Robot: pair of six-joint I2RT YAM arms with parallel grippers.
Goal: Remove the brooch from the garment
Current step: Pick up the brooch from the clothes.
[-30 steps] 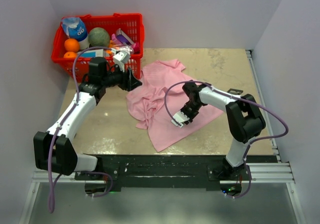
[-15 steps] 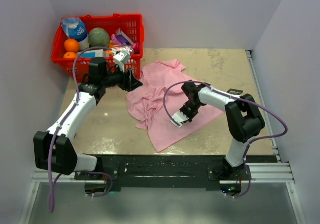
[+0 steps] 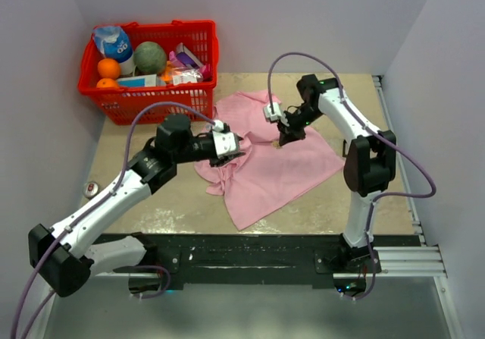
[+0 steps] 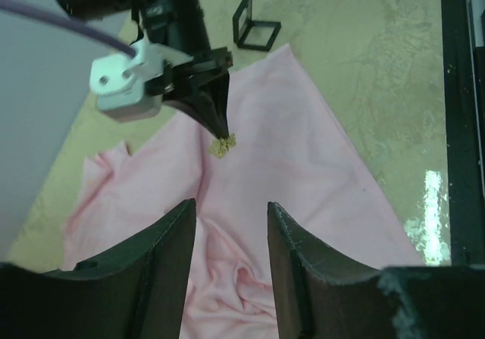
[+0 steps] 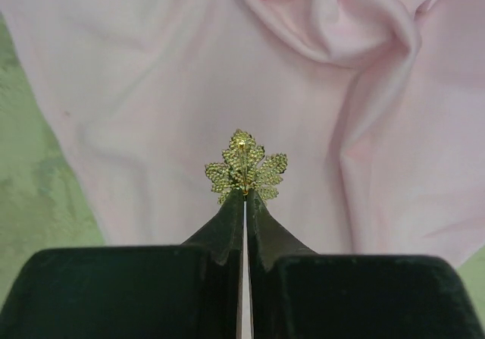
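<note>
The shirt (image 3: 288, 168) is lying crumpled on the bench (image 3: 341, 100). The left fingers (image 4: 170, 267) are hanging open above it, holding nothing. The right fingers (image 5: 227, 229) are pinching the brooch (image 5: 245, 166) by its lower tip, just over the shirt. If the pin is catching cloth, the brooch may slip out.

A red plastic basket (image 3: 121, 102) at the table's far left corner holds two oranges (image 3: 108, 67), a round green fruit, perhaps a melon (image 3: 150, 55), a blue-and-white bag (image 3: 114, 42) and some packets (image 3: 186, 64). A small black bracket (image 4: 254, 29) stands on the beige marbled tabletop (image 3: 182, 202). A small round thing (image 3: 91, 189) lies near the left wall.
</note>
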